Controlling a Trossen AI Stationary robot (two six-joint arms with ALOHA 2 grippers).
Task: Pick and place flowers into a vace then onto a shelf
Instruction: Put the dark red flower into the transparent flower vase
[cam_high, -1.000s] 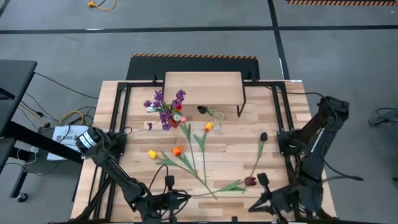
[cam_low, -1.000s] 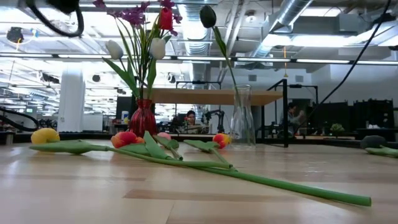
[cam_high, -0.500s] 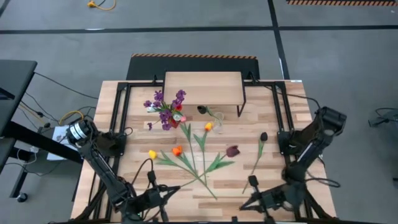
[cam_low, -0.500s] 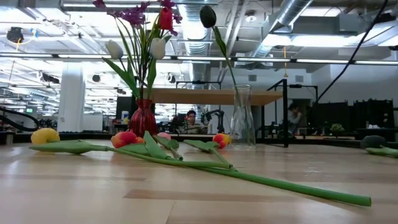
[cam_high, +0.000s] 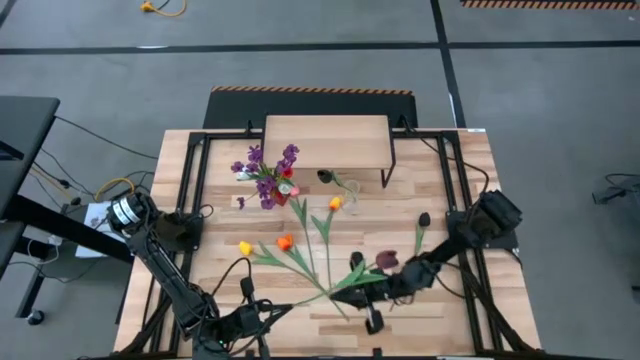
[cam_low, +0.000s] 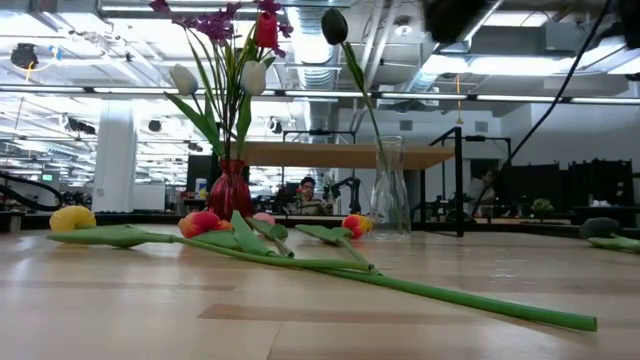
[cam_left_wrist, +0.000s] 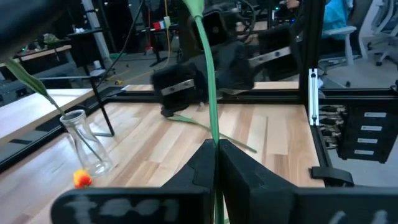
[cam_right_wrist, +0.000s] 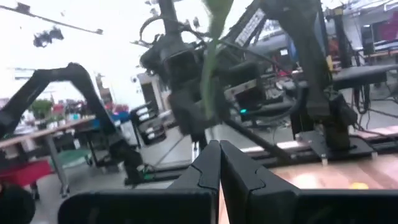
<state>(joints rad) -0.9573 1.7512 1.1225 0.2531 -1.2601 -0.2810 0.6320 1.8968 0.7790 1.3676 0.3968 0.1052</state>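
Right gripper (cam_high: 372, 283) swung inward, jaws shut but empty near the maroon tulip's stem (cam_right_wrist: 210, 59); left gripper (cam_left_wrist: 216, 155) pinches it.

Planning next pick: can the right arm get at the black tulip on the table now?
Probably not yet: the right gripper is empty, but its arm is in the way and must draw back first. The black tulip lies partly hidden under that arm.

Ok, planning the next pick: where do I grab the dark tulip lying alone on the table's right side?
Take the dark tulip mid-stem, from straight above, fingers across it. It lies flat, with bare wood either side.
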